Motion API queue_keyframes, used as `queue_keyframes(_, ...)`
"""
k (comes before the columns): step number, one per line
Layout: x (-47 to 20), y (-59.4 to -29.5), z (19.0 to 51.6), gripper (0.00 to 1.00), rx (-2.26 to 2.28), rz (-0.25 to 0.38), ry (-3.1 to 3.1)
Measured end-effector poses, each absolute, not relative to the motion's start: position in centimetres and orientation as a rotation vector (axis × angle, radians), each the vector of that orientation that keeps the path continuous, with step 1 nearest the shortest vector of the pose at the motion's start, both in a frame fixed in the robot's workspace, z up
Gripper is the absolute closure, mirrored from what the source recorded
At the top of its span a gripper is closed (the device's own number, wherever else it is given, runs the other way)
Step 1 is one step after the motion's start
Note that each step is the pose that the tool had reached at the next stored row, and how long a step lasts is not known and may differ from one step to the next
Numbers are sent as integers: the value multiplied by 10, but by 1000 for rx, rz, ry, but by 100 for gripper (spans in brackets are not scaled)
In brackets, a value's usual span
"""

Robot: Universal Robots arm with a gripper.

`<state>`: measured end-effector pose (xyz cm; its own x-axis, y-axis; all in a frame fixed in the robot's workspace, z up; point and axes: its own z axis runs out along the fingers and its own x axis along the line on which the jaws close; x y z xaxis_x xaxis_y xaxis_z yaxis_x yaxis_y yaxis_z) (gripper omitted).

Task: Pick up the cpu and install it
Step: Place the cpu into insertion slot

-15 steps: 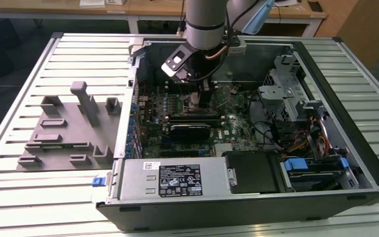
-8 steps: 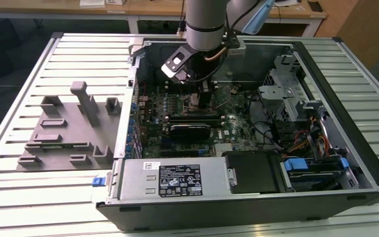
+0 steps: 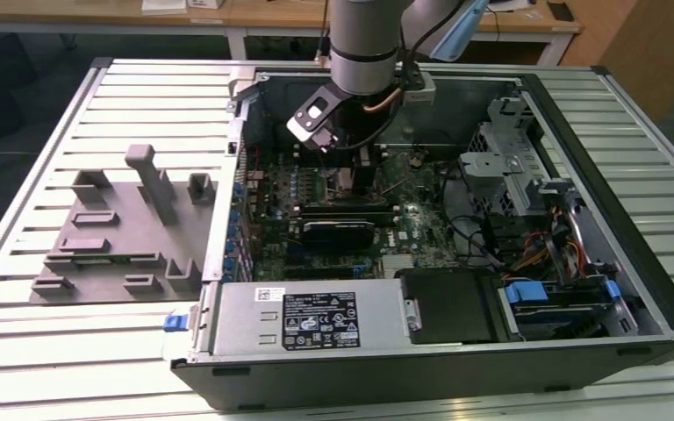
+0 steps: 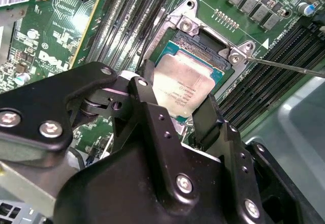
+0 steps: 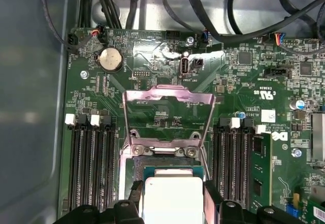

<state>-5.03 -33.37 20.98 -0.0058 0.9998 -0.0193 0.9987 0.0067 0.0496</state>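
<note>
**Jaws.** The gripper (image 4: 177, 99) is clenched on the cpu (image 4: 187, 82). One black finger (image 4: 147, 84) lies against one edge and the other against the opposite edge; the first wrist view shows the same hold (image 5: 172, 196).

**Count.**
- One cpu.
- One socket (image 5: 167, 160).
- One load frame (image 5: 167, 96), swung up and open, with two screws at its hinge end.
- One thin lever rod (image 4: 284, 65).
- Two banks of memory slots (image 5: 91, 168), one on each side of the socket.
- One coin cell (image 5: 110, 59).

**Attitude.** The cpu lies flat with its metal top up, at the open socket, and its green border shows against the socket rim. It is square, so it has no long axis. Its edges run parallel to the socket's. I cannot tell whether it is fully seated.

**Surroundings.** In the exterior view the arm reaches down into an open computer case (image 3: 431, 381) lying on its side, with the gripper (image 3: 358, 180) over the motherboard (image 3: 313, 189). A labelled power supply (image 3: 313, 320) sits along the near wall.

The case rests on a slatted metal table (image 3: 45, 360). A grey fixture tray (image 3: 115, 237) lies just beside it on the exterior view's left. Wooden desks (image 3: 255, 17) stand beyond.
</note>
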Motion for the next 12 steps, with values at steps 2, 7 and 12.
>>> queue_keyframes(2,-50,-334,209,45,2180,33,2194)
queue_keyframes(7,-50,-334,206,45,2180,33,2194)
queue_keyframes(12,-50,-332,204,45,2181,32,2194)
